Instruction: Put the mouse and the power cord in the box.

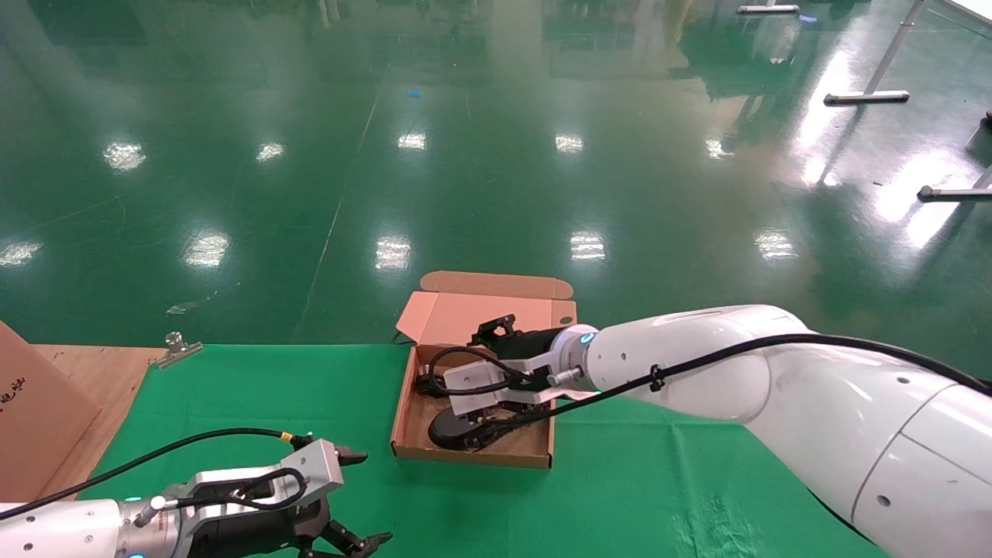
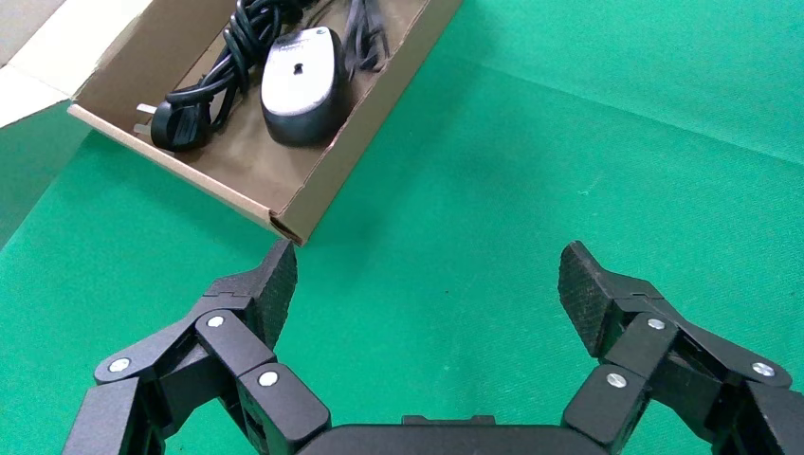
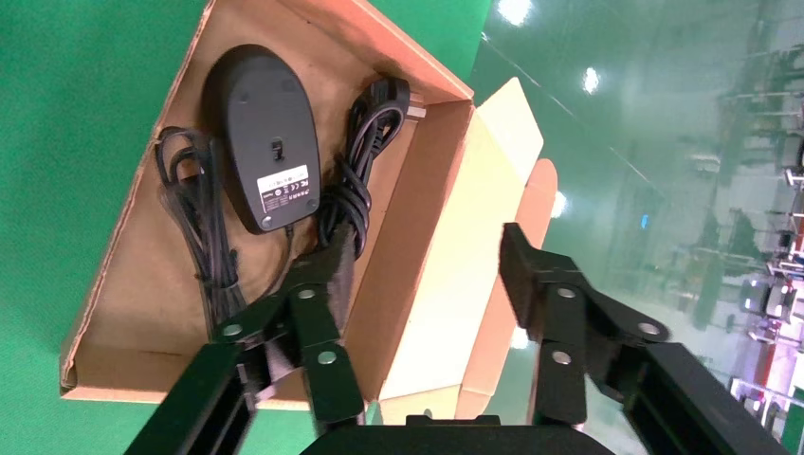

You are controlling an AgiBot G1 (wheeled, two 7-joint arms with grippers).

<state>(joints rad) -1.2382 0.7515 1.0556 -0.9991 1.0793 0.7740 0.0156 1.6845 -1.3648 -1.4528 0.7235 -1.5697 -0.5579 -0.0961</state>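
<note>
The box (image 1: 535,451) is a shallow brown cardboard mailer lying open on the green tabletop (image 1: 635,496), close to its far edge. Its hinged lid (image 1: 457,314) stands up at the far side, with a rounded tuck flap along the top.

The mouse (image 3: 265,133) lies inside the box, a small black oval turned underside up, so that a white label shows near one end. Its thin black cable (image 3: 204,227) is gathered in loose loops on one side of it. On the other side lies the power cord (image 3: 356,185), a thicker black cable bunched into a long bundle. Its chunky black plug (image 2: 178,123) rests near a corner of the box, metal pins showing. In the left wrist view the mouse's flat face looks pale grey and glossy.

The right hand (image 3: 427,256) hangs just over the far part of the box, reaching in from the right. Its fingers are partly open and hold nothing; one fingertip (image 3: 337,261) sits over the power cord bundle, though whether it touches cannot be told, and the other is out by the raised lid.

The left hand (image 2: 427,284) is low over the tabletop, near and to the left of the box, fingers wide apart and empty.

A brown board (image 1: 39,411) and a metal clip (image 1: 178,345) sit at the far left.
</note>
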